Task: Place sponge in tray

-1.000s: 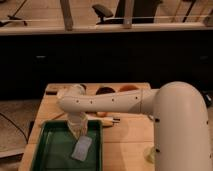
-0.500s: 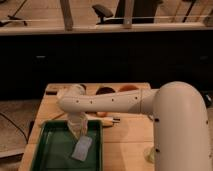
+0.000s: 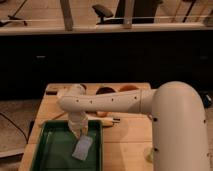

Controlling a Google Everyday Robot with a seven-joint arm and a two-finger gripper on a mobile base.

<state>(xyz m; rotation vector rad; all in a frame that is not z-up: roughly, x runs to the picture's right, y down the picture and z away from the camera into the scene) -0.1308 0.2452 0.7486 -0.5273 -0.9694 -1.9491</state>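
Note:
The dark green tray (image 3: 52,147) lies at the front left of the wooden table. The pale grey-blue sponge (image 3: 83,146) is in the tray's right half, tilted. My gripper (image 3: 80,133) hangs from the white arm just above the sponge's upper end, inside the tray's outline. I cannot tell whether the sponge rests on the tray floor or hangs from the gripper.
Brown round bowls (image 3: 105,91) stand at the back of the table (image 3: 127,132). A tan utensil with dark tips (image 3: 109,121) lies just right of the tray. My white arm (image 3: 175,120) fills the right side. A small pale object (image 3: 149,154) sits at the front right.

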